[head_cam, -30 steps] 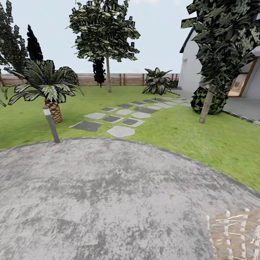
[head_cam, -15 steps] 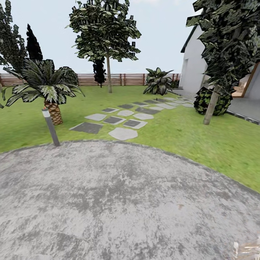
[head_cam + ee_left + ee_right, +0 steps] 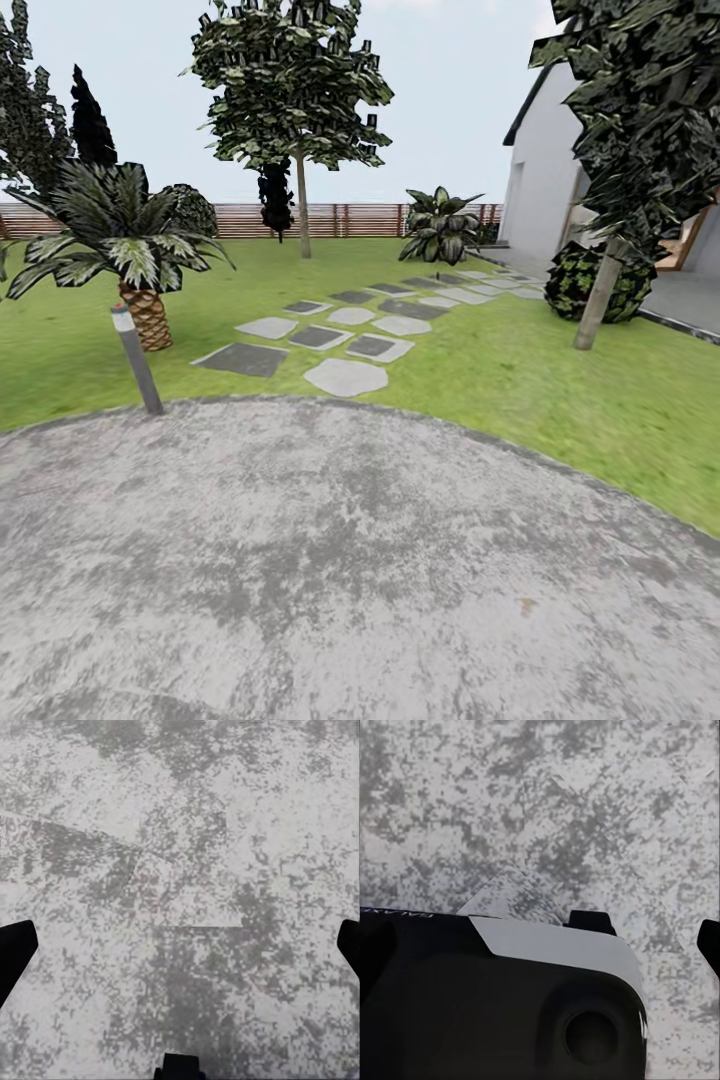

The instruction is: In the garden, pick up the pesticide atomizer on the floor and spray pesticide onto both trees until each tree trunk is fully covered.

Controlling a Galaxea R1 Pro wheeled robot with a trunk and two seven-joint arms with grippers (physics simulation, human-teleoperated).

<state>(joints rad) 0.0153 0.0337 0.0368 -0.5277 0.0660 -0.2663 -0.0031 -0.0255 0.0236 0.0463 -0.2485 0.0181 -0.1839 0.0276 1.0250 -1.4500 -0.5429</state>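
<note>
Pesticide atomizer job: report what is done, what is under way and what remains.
Done: nothing visible. The left gripper is open over the grey patio, holding nothing. Under way: the robot faces the lawn and two trees, one far, one right. Left: find and pick up the atomizer, then spray both trunks.

Light is flat, even daylight under a pale sky (image 3: 450, 90), with no clear direction and no cast shadows on the lawn (image 3: 500, 370) or patio (image 3: 330, 560). Foliage renders blocky and jagged. The head view bends slightly at the edges. Wrist views are soft and grainy, without glare.
</note>
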